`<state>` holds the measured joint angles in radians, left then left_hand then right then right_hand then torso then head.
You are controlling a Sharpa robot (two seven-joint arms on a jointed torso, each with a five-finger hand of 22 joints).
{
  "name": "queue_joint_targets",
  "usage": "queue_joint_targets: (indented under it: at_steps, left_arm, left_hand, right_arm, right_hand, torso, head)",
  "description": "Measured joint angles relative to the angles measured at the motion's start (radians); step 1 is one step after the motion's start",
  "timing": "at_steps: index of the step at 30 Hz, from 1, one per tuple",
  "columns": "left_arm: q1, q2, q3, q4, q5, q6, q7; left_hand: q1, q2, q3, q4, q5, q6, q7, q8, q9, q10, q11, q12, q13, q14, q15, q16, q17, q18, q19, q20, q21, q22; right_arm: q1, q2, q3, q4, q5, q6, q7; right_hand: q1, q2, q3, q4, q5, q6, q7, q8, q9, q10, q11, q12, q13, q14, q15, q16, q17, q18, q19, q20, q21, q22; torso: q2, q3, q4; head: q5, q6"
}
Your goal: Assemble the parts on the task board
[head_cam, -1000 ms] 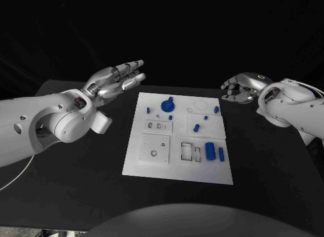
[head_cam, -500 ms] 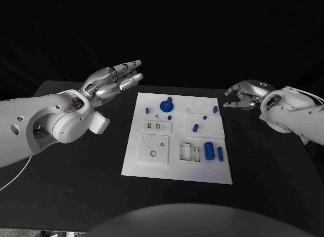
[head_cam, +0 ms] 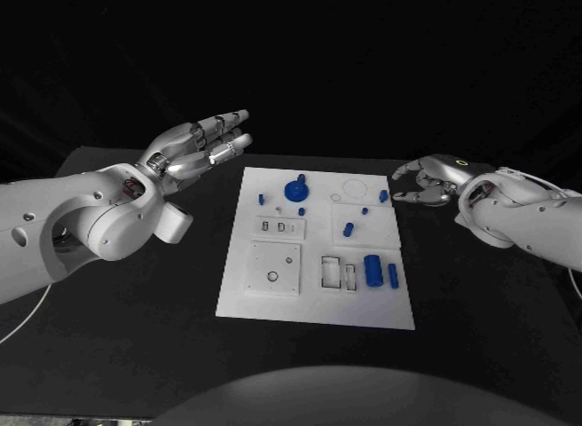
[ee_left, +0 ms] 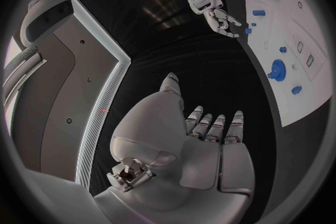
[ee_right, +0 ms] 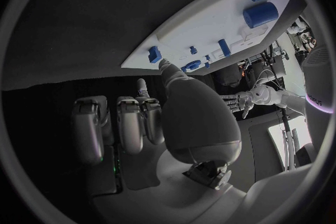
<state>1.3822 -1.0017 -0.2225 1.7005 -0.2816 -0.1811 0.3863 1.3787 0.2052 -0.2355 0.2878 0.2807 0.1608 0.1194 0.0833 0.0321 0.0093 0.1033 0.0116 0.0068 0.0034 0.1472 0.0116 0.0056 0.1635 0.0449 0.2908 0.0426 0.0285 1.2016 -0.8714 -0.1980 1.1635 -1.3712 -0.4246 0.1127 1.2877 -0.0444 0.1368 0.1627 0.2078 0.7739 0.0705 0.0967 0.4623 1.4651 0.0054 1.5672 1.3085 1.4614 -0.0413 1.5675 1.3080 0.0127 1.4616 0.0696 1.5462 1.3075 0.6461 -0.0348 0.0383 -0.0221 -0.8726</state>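
The white task board (head_cam: 368, 306) lies in the middle of the black table. On it are a blue gear-like part (head_cam: 296, 189), a thick blue cylinder (head_cam: 373, 266), a slim blue pin (head_cam: 394, 275) and several small blue pieces. My left hand (head_cam: 201, 142) hovers open above the table, left of the board's far corner, its fingers spread and holding nothing. At the board's far right edge is my right hand (head_cam: 426, 177), its fingers loosely curled and nothing in them. In the right wrist view, its thumb tip (ee_right: 165, 67) points close to a small blue piece (ee_right: 154, 55) at the board's rim (ee_right: 210, 17).
Black table surface (head_cam: 125, 311) surrounds the board on all sides. White recessed frames (head_cam: 276, 266) and slots (head_cam: 334, 272) sit on the board's near half. In the left wrist view my right hand (ee_left: 223, 19) shows left of the board (ee_left: 308, 28).
My right hand has shifted a little at the board's far right edge, near a small blue piece. My left hand has barely moved.
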Motion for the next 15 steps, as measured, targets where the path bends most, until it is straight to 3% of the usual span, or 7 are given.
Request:
queue_joint_targets:
  at_steps: [3,6,9,11,15]
  left_arm:
    - [-0.001,-0.001,0.000,-0.001,0.000,0.002,0.000]
    - [-0.002,-0.003,0.000,-0.001,-0.001,0.004,0.000]
    - [-0.003,-0.004,0.000,-0.001,-0.002,0.006,0.000]
    - [-0.004,-0.005,0.000,-0.002,-0.004,0.008,0.000]
    - [-0.005,-0.007,0.000,-0.002,-0.007,0.011,-0.001]
  left_hand:
    - [0.000,0.000,0.000,0.000,0.000,0.000,0.000,0.000,0.000,0.000,0.000,0.000,0.000,0.003,0.003,0.000,0.000,0.000,0.000,0.000,0.000,0.000]
    - [0.000,0.000,0.000,0.000,0.000,0.000,0.000,0.000,0.000,0.000,0.000,0.000,0.000,0.003,0.003,0.000,0.001,0.000,0.000,0.000,0.000,0.000]
    - [0.008,0.000,0.000,0.000,0.000,0.000,0.000,0.000,0.000,0.000,0.000,0.000,0.000,0.003,0.003,0.004,0.001,0.000,0.000,0.000,0.000,0.000]
    - [0.008,0.000,0.000,0.000,0.000,0.000,0.000,0.000,0.000,0.000,0.000,0.000,0.001,0.006,0.006,0.004,0.002,0.000,0.000,0.000,0.000,0.000]
    - [0.008,0.000,0.000,0.000,0.000,0.000,0.000,0.000,0.000,0.000,0.000,0.000,0.001,0.006,0.006,0.004,0.002,0.000,0.004,0.004,0.000,0.001]
  right_arm:
    - [-0.014,0.007,0.000,-0.012,0.030,-0.006,0.032]
    - [-0.026,0.015,0.000,-0.026,0.059,-0.007,0.060]
    - [-0.039,0.025,0.000,-0.042,0.091,-0.007,0.085]
    - [-0.047,0.032,0.000,-0.052,0.111,-0.006,0.098]
    - [-0.061,0.045,0.000,-0.073,0.155,-0.005,0.124]
  right_hand:
    - [0.017,0.000,0.012,-0.012,0.089,-0.021,-0.003,0.001,0.034,0.000,0.000,0.000,0.000,0.004,-0.004,0.000,0.000,0.000,0.001,-0.001,0.021,0.000]
    - [0.030,0.000,0.018,-0.018,0.132,-0.038,-0.005,0.007,0.059,0.004,-0.004,0.000,0.000,0.004,-0.004,0.000,0.000,0.000,0.004,-0.004,0.021,0.000]
    - [0.031,-0.001,0.022,-0.022,0.129,-0.058,-0.005,0.007,0.075,0.004,-0.004,0.000,0.000,0.004,-0.004,0.000,0.000,0.000,0.004,-0.004,0.021,0.000]
    - [0.031,-0.001,0.022,-0.022,0.092,-0.081,-0.001,0.007,0.097,0.004,-0.004,0.000,0.000,0.004,-0.004,0.000,0.000,0.001,0.003,-0.004,0.021,0.000]
    - [0.031,-0.001,0.022,-0.022,0.072,-0.101,0.003,0.007,0.129,0.004,-0.004,0.000,0.000,0.004,-0.004,0.000,0.000,0.001,0.003,-0.004,0.021,0.000]
  torso:
    - [0.000,0.0001,0.0005]
    - [0.000,0.0000,0.0006]
    - [0.000,-0.0003,0.0007]
    - [0.000,-0.0004,0.0009]
    - [-0.001,-0.0005,0.0011]
  head:
    - [-0.001,0.000]
    - [-0.003,0.000]
    - [-0.005,0.000]
    - [-0.006,0.000]
    - [-0.007,0.000]
